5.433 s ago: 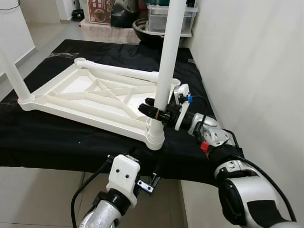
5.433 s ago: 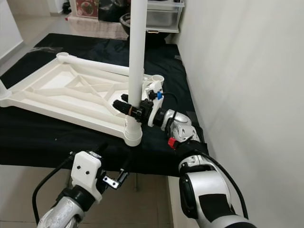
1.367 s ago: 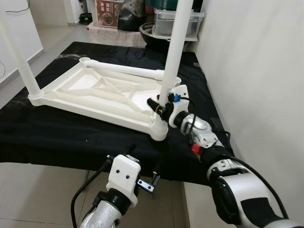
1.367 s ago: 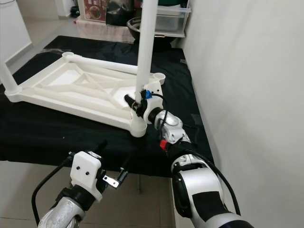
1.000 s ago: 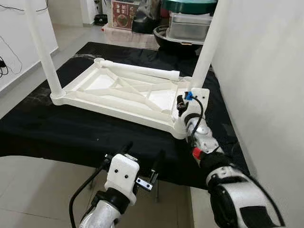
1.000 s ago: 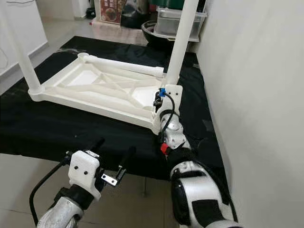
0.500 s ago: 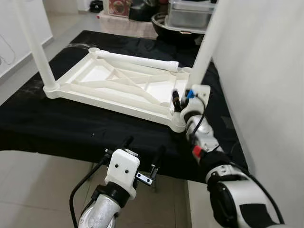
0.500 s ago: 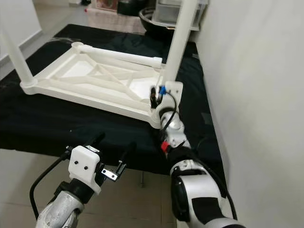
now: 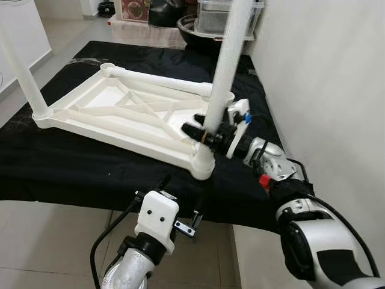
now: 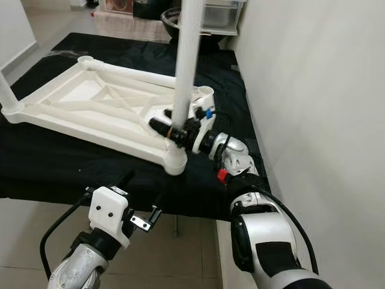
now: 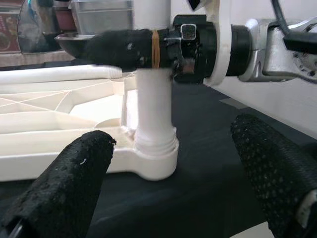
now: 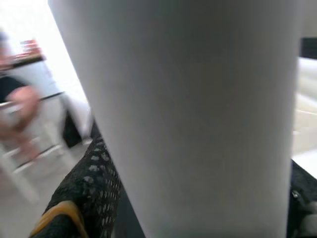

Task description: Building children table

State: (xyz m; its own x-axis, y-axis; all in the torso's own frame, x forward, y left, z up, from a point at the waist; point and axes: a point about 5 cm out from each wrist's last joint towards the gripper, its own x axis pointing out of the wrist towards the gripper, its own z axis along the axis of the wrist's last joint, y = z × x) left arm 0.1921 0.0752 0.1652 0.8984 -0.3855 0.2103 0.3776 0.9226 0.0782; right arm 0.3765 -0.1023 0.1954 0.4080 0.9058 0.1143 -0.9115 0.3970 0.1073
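A white plastic table top point(image 9: 114, 135) lies upside down on a black cloth. One white leg point(image 9: 225, 66) stands upright in the near right corner socket point(image 9: 203, 164). My right gripper point(image 9: 201, 133) is shut on this leg just above the socket, fingers lying across it. In the right wrist view the leg point(image 12: 198, 99) sits between the black fingers point(image 12: 91, 193). My left gripper point(image 9: 179, 195) is held open above table height at the table's front edge, empty, facing the socket point(image 11: 153, 153). A second leg point(image 9: 21, 75) stands at the near left corner. A third point(image 9: 159, 82) lies along the far rim.
A white wall point(image 9: 325, 90) runs close along the right side. Clear plastic boxes point(image 9: 210, 12) and a black bowl point(image 9: 192, 27) stand behind the cloth. The black cloth point(image 9: 72, 174) ends at a front edge with tiled floor point(image 9: 42, 241) below.
The head view has shifted. My right wrist has swung round the upright leg, so its fingers now point left across the leg instead of away from me. The left gripper stays open.
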